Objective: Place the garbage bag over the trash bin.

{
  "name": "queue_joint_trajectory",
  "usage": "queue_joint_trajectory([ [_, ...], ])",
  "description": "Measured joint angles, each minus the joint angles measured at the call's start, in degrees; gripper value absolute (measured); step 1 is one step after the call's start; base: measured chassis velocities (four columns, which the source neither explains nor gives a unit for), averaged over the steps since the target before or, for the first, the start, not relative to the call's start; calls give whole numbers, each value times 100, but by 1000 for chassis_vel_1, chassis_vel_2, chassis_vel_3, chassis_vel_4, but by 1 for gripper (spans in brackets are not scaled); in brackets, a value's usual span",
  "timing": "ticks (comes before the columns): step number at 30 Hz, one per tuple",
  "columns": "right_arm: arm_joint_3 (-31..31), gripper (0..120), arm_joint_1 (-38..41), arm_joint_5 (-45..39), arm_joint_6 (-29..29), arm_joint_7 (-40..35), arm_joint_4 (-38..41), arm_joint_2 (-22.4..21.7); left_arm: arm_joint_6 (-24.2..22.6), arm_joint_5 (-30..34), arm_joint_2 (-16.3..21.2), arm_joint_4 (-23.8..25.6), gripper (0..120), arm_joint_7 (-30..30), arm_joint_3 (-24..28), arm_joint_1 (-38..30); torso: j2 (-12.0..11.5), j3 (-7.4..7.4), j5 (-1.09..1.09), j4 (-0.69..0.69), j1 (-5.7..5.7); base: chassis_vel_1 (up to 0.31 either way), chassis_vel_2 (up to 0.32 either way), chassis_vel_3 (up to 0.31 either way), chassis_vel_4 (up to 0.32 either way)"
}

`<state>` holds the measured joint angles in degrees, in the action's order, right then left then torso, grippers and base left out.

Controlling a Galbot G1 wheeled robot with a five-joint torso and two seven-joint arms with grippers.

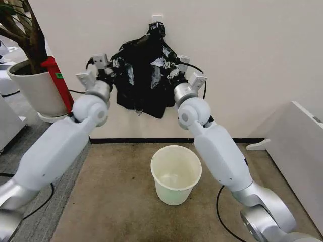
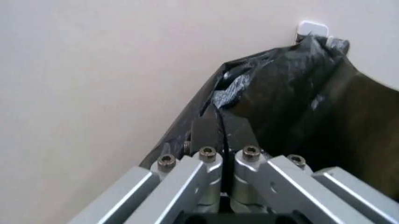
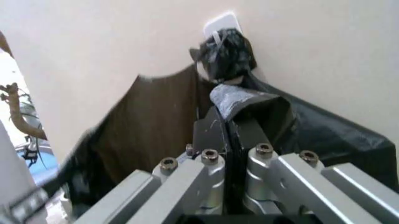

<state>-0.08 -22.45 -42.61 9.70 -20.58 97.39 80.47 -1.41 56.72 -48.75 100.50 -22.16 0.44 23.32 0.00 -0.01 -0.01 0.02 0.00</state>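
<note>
Here you see the garbage bag (image 1: 144, 75) hanging against the wall from a white hook (image 1: 156, 18), above the trash bin (image 1: 176, 174) standing on the brown floor. Your left gripper (image 2: 219, 122) pinches the bag's left edge, fingers pressed together on the plastic; your right gripper (image 3: 225, 126) pinches its right edge likewise. No writing is legible.

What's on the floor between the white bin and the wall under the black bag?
Nothing: in the head view, bare brown carpet runs from the trash bin to the wall below the garbage bag.
</note>
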Motion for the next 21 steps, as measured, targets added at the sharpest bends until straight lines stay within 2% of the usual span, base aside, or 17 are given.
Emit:
queue_joint_trajectory([
  [11,129,0,-284,-109,218,-203,897,-351,48,135,-62,352,0,-134,-69,391,0,0,2,-2,0,0,0,0,0],
  [17,246,0,-743,-268,396,-261,1535,-764,-65,687,-139,1019,0,-330,-242,822,0,-1,2,-3,0,0,0,0,0],
  [21,352,0,-901,-335,410,-244,1654,-912,-96,656,-188,1194,0,-351,-282,1107,-1,0,1,-3,0,0,0,0,0],
])
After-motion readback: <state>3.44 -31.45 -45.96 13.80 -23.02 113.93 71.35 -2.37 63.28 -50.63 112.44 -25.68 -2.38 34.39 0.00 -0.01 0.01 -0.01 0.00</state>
